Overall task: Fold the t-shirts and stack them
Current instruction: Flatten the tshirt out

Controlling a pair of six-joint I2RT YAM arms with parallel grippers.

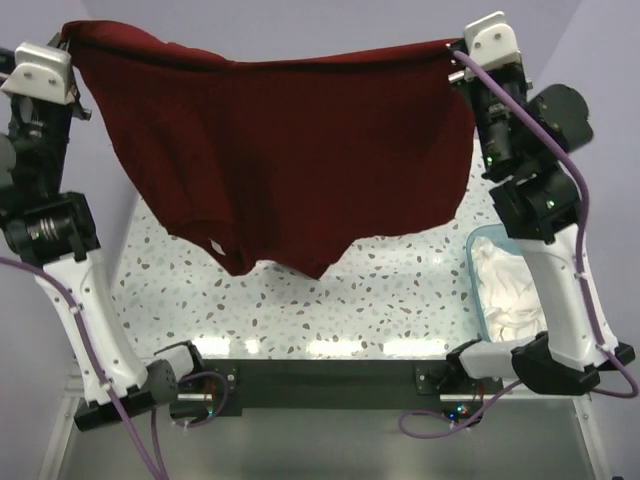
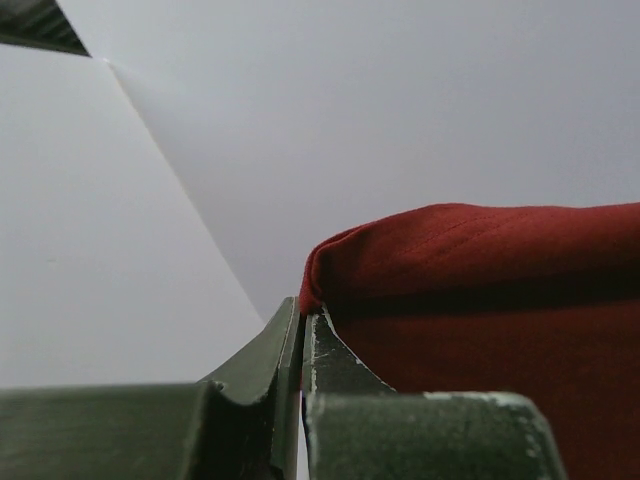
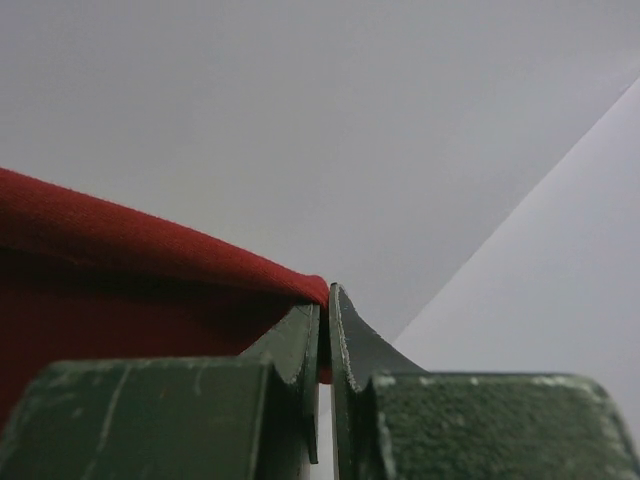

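Observation:
The maroon t-shirt hangs spread in the air between my two grippers, high above the speckled table. My left gripper is shut on its top left corner, and the cloth shows at the jaw tips in the left wrist view. My right gripper is shut on its top right corner, and the red cloth shows in the right wrist view. The shirt's lower edge dangles just above the table. The white t-shirt lies crumpled in the light blue tub at the right.
The tub stands at the table's right edge beside my right arm. Pale walls rise behind and to both sides. The arm bases sit on a dark bar at the near edge.

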